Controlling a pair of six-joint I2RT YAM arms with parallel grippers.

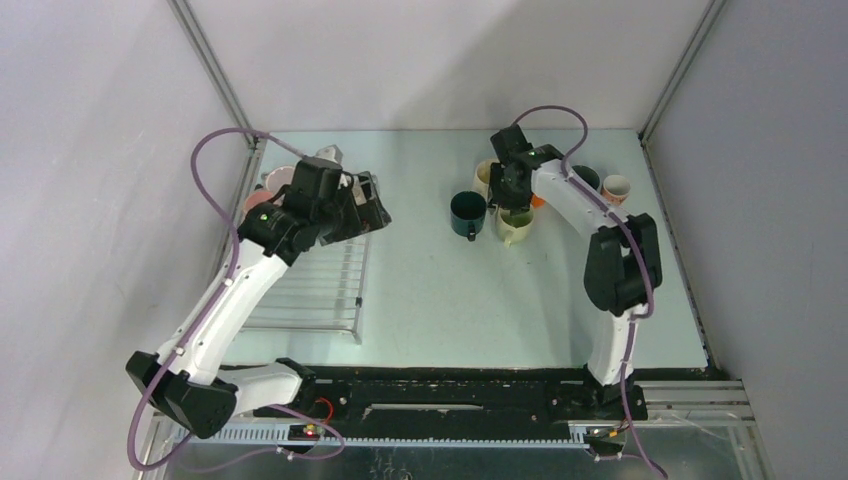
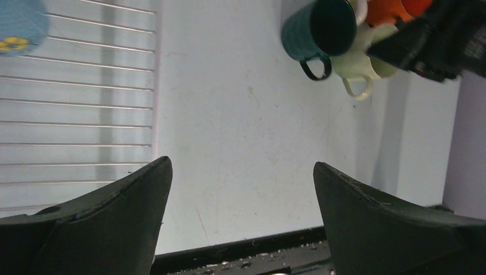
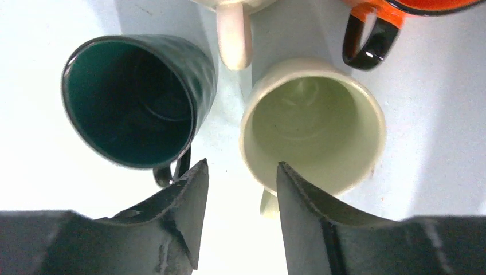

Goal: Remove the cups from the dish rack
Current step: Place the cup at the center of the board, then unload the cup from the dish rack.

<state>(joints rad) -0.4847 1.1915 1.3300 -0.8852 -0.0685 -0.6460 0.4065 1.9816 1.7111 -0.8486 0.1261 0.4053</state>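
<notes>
The dish rack (image 1: 310, 290) lies at the left; in the left wrist view its bars (image 2: 86, 103) carry a blue cup (image 2: 20, 26). More cups, one pink (image 1: 255, 200) and one white (image 1: 278, 180), show at its far end behind the left arm. My left gripper (image 2: 240, 172) hangs wide open and empty above the rack's right edge. On the table stand a dark green cup (image 3: 134, 97) and a pale cream cup (image 3: 312, 123). My right gripper (image 3: 242, 166) is just above the cream cup's near rim, jaws apart, the rim and handle showing between them.
An orange cup (image 3: 395, 11) and a cream cup (image 1: 484, 176) stand just behind the two table cups. Further right are a dark cup (image 1: 585, 178) and a white cup (image 1: 616, 187) near the right wall. The black base rail (image 1: 450, 385) runs along the near edge.
</notes>
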